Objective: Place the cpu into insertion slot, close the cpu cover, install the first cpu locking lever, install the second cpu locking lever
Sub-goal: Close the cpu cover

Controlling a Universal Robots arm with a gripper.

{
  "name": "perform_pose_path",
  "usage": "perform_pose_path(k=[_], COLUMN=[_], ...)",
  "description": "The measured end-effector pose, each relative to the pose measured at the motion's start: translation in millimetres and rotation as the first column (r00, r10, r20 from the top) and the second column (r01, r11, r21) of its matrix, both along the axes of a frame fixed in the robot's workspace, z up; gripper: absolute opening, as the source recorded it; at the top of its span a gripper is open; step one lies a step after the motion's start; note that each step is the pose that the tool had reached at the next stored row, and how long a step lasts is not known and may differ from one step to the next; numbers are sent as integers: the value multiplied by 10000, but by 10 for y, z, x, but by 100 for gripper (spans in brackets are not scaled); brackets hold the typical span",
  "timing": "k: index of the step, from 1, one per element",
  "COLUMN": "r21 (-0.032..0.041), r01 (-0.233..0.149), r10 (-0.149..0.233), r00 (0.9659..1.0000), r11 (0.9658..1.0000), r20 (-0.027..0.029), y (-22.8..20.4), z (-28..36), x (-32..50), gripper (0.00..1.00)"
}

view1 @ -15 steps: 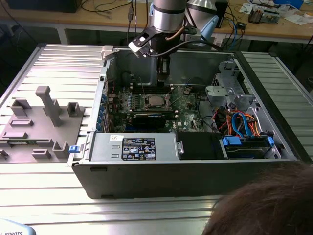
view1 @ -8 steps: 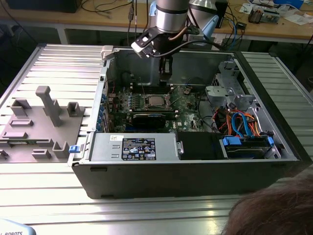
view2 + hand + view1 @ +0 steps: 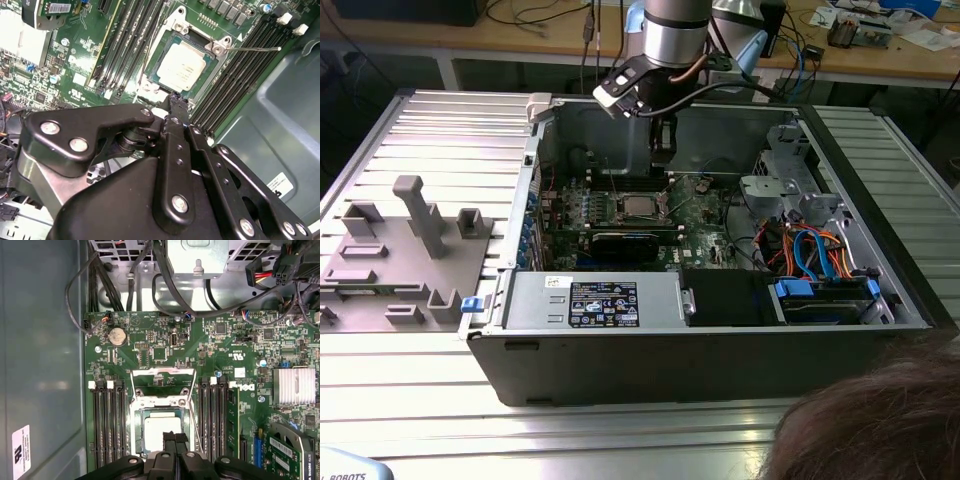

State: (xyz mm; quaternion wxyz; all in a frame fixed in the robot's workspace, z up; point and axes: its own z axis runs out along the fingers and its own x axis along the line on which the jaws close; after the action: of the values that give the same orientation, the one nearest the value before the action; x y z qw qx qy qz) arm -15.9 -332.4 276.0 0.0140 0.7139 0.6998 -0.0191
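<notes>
— First wrist view: cpu (image 3: pixel 156 427) seated flat in insertion slot (image 3: pixel 135 440), cpu cover (image 3: pixel 162 379) hinged up open beside it, leaving its top bare.
— Claw (image 3: pixel 175 436)?
— Pinched shut, holding nothing, hanging just above cpu; slim that way, probably for pushing the cpu cover and locking levers down.

The cpu (image 3: pixel 184 65) has a matt silver-grey metal top; the cpu cover (image 3: pixel 162 371) is thin bright metal. The tool (image 3: pixel 175 102) is black semi-gloss metal with shiny screw heads (image 3: pixel 180 202). The circuit board (image 3: pixel 150 335) is glossy green, the tabletop (image 3: pixel 420 120) ribbed pale metal
</notes>
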Motion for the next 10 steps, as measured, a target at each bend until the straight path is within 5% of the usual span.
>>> perform_pose_path(k=[10], r21=[0], r01=[0], r10=[0], r00=[10000], r11=[10000], r20=[0], y=[0], z=[0], x=[65], gripper=[11])
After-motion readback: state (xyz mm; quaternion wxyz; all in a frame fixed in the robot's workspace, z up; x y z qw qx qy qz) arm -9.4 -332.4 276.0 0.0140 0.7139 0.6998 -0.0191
